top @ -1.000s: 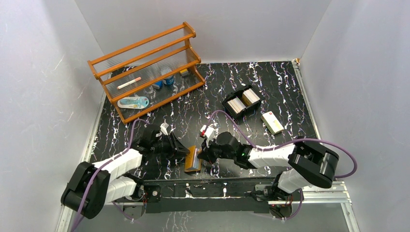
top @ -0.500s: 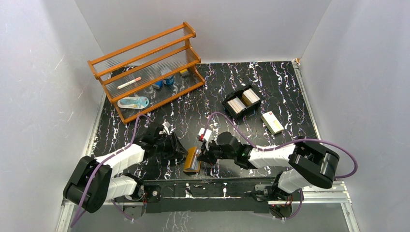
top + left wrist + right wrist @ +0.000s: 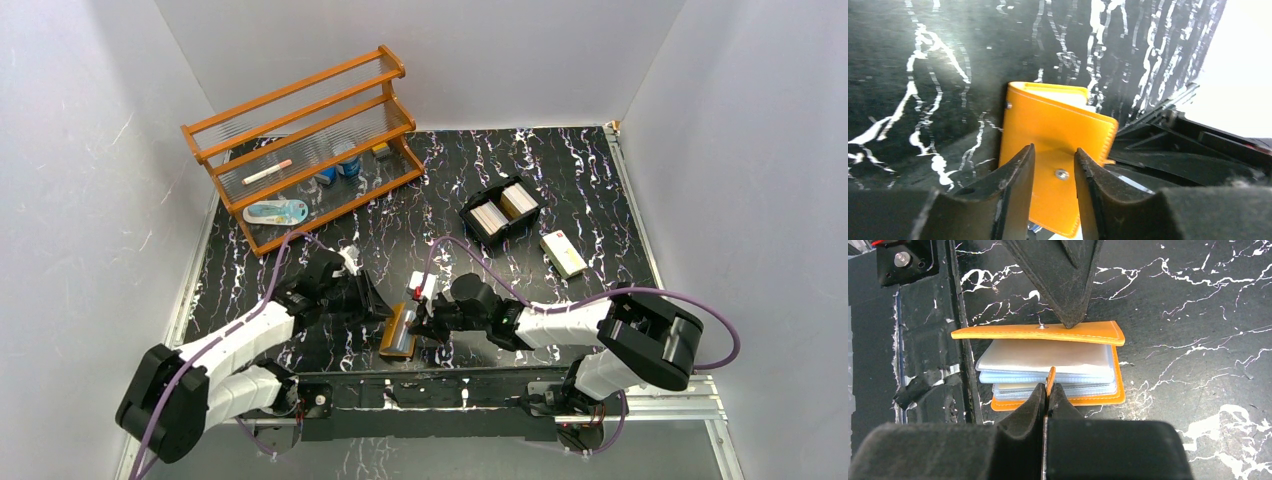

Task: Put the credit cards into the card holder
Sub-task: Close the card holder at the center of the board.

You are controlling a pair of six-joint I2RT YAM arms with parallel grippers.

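Observation:
The orange card holder (image 3: pixel 397 331) lies near the table's front edge, with one cover raised (image 3: pixel 1038 333) and clear sleeves (image 3: pixel 1048 365) showing inside. My right gripper (image 3: pixel 421 322) (image 3: pixel 1049 388) is shut on its thin orange snap tab (image 3: pixel 1050 376). My left gripper (image 3: pixel 379 308) (image 3: pixel 1054 150) is open, its fingertips against the outside of the raised cover (image 3: pixel 1048 125) by the snap stud. The credit cards stand as a white stack (image 3: pixel 490 216) and a tan stack (image 3: pixel 517 200) in the black tray (image 3: pixel 470 212), far from both grippers.
A cream oblong box (image 3: pixel 563 253) lies right of the tray. An orange wooden rack (image 3: pixel 300 140) with small items stands at the back left. The black base rail (image 3: pixel 430 385) runs just in front of the holder.
My left arm has turned slightly, staying against the holder. The right gripper and the holder have barely moved.

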